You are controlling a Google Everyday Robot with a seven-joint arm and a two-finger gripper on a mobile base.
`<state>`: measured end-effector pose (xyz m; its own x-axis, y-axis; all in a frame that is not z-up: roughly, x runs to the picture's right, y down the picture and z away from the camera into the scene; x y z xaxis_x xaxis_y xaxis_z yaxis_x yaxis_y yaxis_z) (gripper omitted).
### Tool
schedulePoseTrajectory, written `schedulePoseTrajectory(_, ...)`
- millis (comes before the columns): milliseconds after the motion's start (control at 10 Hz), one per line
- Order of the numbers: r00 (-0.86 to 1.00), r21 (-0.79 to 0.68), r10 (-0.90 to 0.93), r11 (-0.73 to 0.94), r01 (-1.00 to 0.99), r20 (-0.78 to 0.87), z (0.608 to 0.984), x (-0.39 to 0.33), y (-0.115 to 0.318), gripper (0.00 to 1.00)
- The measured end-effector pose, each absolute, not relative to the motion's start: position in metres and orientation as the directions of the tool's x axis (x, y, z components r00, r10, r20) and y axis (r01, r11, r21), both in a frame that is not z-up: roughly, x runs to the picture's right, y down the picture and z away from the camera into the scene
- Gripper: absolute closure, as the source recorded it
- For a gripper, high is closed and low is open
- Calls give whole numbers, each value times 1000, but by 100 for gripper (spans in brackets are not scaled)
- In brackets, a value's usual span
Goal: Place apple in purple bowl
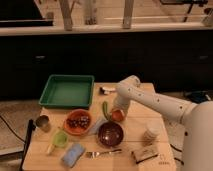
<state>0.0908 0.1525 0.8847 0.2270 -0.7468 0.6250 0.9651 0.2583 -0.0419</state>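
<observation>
The apple (pixel 117 116) is a small orange-red fruit just beyond the far rim of the purple bowl (pixel 110 134), which sits dark and glossy in the middle of the wooden table (pixel 160 162). My gripper (pixel 118 111) comes down from the white arm (pixel 150 100) and is right at the apple, on top of it. The apple is partly hidden by the gripper. The bowl's inside looks empty.
An orange bowl (pixel 78 121) with dark grapes stands left of the purple bowl. A green tray (pixel 67 91) is at the back left. A metal cup (pixel 43 122), a green cup (pixel 59 138), a blue sponge (pixel 73 154), a fork (pixel 102 153), a jar (pixel 150 135) and a packet (pixel 145 154) lie around.
</observation>
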Motion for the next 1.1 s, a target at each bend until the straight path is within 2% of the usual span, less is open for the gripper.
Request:
schedulePoseTrajectory(400,230,-65,-737,246,967,635,879,98,148,95)
schedulePoseTrajectory(500,234,-68,-738,248,966,633,876,101,143,100)
schedulePoseTrajectory(1100,288,-78,-748,302,950,598,859,127,115,100)
